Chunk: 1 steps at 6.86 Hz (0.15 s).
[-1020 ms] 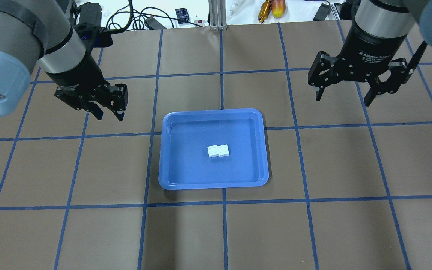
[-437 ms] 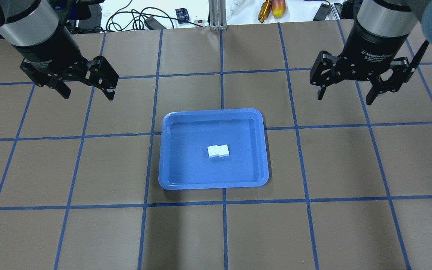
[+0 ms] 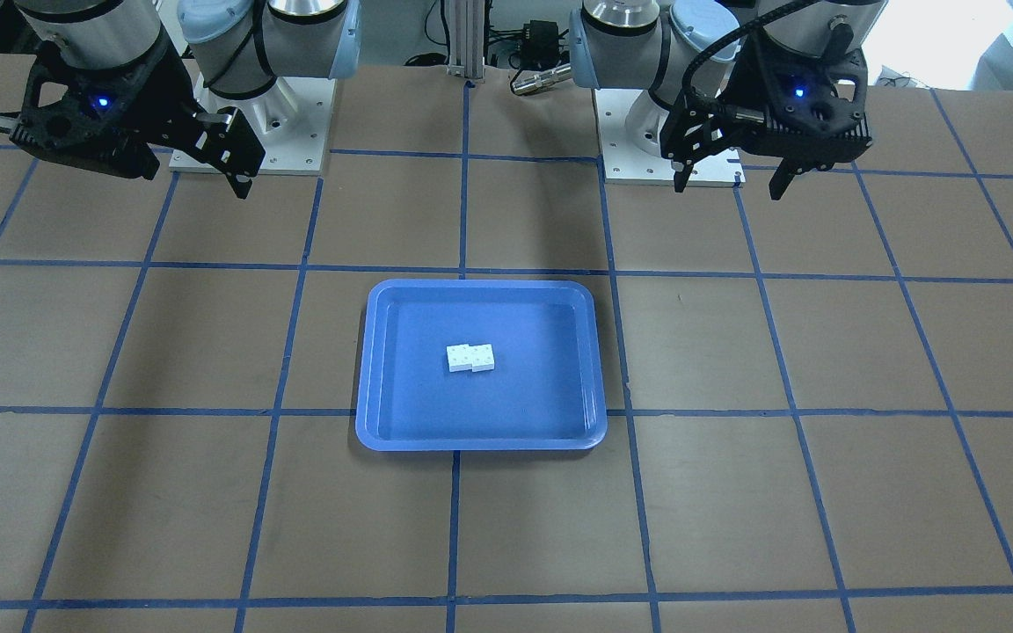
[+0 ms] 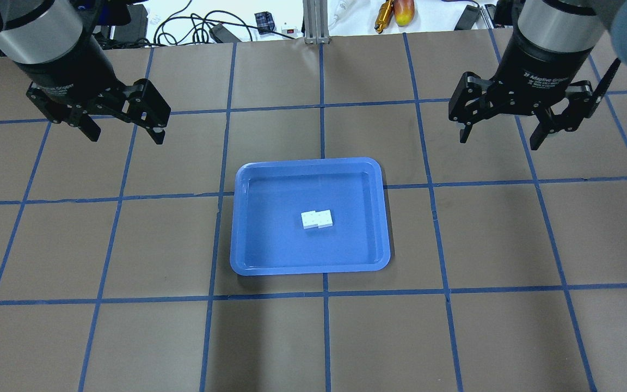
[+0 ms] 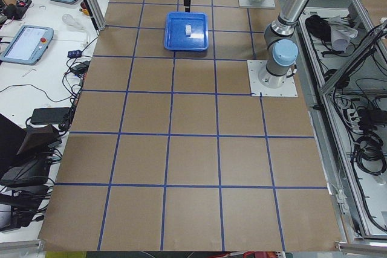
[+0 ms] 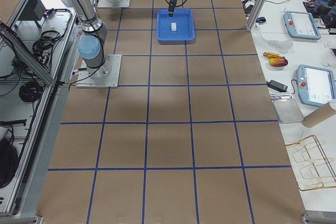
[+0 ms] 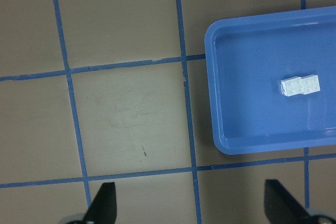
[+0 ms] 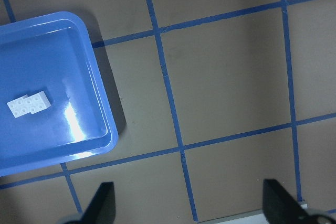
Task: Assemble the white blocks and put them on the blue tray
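The two white blocks [image 4: 317, 219] are joined with an offset and lie flat in the middle of the blue tray [image 4: 248, 239]. They also show in the front view [image 3: 470, 358], the left wrist view [image 7: 300, 85] and the right wrist view [image 8: 29, 104]. My left gripper [image 4: 124, 130] is open and empty, raised over the table far left of the tray. My right gripper [image 4: 497, 138] is open and empty, raised far right of the tray. In the front view the left gripper [image 3: 729, 183] is on the right and the right gripper [image 3: 111, 158] on the left.
The table is brown with blue tape grid lines. Cables, tools and small devices [image 4: 395, 13] lie beyond its far edge. The arm bases [image 3: 251, 123] stand on white plates at the robot's side of the table.
My left gripper has risen higher above the table and has opened wide. The right gripper and the blocks have stayed in place.
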Available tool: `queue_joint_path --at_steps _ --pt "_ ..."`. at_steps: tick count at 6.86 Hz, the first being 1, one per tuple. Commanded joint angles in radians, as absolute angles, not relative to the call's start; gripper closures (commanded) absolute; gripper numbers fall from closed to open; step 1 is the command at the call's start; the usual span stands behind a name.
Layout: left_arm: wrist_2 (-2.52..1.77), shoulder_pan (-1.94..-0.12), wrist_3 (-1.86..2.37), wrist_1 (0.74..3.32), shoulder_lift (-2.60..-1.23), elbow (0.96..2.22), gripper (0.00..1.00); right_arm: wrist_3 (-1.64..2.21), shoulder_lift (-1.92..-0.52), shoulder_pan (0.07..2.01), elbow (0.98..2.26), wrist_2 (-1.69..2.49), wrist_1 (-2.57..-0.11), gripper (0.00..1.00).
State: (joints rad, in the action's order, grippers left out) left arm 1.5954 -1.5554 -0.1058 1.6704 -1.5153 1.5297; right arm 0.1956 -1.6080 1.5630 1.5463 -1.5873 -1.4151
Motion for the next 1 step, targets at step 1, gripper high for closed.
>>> queue_joint_path --at_steps 1 --pt "1.592 -1.555 -0.106 1.671 -1.516 1.535 0.0 0.195 -1.608 1.565 1.546 -1.588 -1.416 0.0"
